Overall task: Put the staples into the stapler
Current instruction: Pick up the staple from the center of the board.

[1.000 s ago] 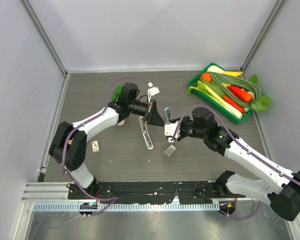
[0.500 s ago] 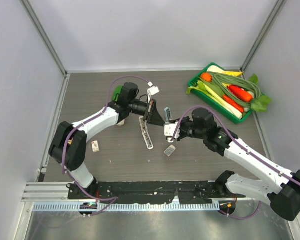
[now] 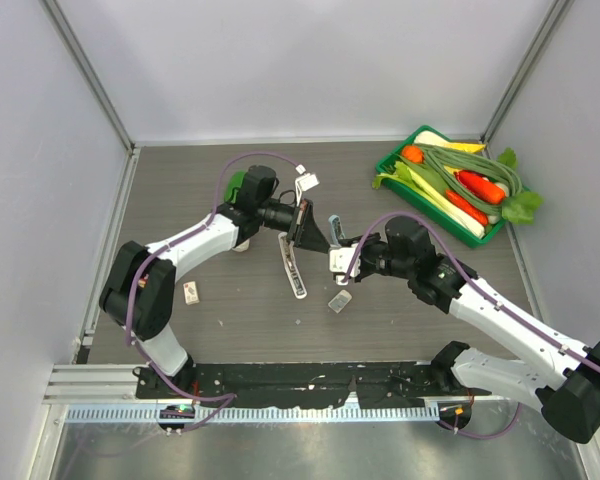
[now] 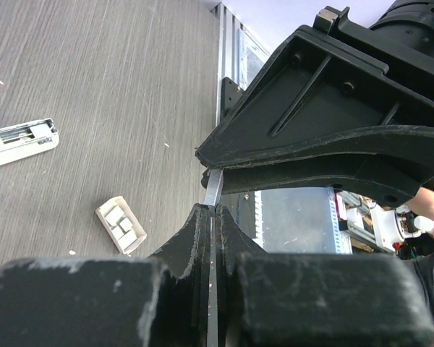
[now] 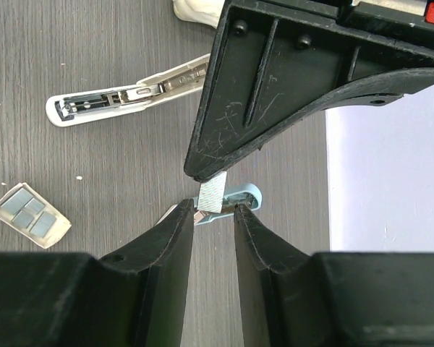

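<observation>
The white stapler (image 3: 292,268) lies open on the table, its metal channel (image 5: 123,97) facing up. My left gripper (image 4: 212,208) is shut on a thin silvery strip of staples (image 4: 213,189) and holds it well above the table. My right gripper (image 5: 213,210) is open, one fingertip on each side of the strip's (image 5: 215,194) lower end. The two grippers meet right of the stapler (image 3: 325,241) (image 3: 337,262). A small staple box (image 3: 191,292) lies by itself at the left.
A pale blue-grey bar (image 5: 247,195) lies on the table right under the strip. An open cardboard tray with staple blocks (image 5: 30,215) sits near the stapler's front end. A green basket of vegetables (image 3: 392,160) stands at the back right.
</observation>
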Available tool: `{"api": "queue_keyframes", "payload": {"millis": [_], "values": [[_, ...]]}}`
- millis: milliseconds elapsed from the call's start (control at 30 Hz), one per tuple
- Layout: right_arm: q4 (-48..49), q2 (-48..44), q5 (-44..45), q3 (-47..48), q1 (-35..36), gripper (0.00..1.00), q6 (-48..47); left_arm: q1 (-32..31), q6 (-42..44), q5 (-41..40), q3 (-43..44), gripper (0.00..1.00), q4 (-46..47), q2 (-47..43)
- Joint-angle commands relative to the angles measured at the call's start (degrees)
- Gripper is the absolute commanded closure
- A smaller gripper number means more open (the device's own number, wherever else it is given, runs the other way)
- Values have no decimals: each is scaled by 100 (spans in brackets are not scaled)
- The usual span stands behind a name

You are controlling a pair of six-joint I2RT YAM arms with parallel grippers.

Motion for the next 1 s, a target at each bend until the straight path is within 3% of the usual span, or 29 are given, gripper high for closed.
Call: {"api": "queue_keyframes", "payload": {"millis": [0,267,533,633,667,767,867,967], "values": [[233,-110,-60,51,24,66,-33,37,-44,175,14,100,231,15],[207,-83,-104,42,24,69,-59,46,-71,183,-3,100,257,-3],[207,-83,-174,34,33,78,-33,37,-80,192,-12,98,292,-3],[190,-101,-209,42,33,79,-15,37,-80,157,-12,86,301,15],[181,-92,-218,42,33,79,-7,46,-88,140,-12,72,292,15],[154,-109,-201,51,33,79,-15,63,-106,131,5,48,292,-3],[119,-92,-165,60,24,79,2,116,-106,113,49,32,266,-64],[32,-48,-165,104,33,79,142,212,-106,113,163,24,152,-169]]}}
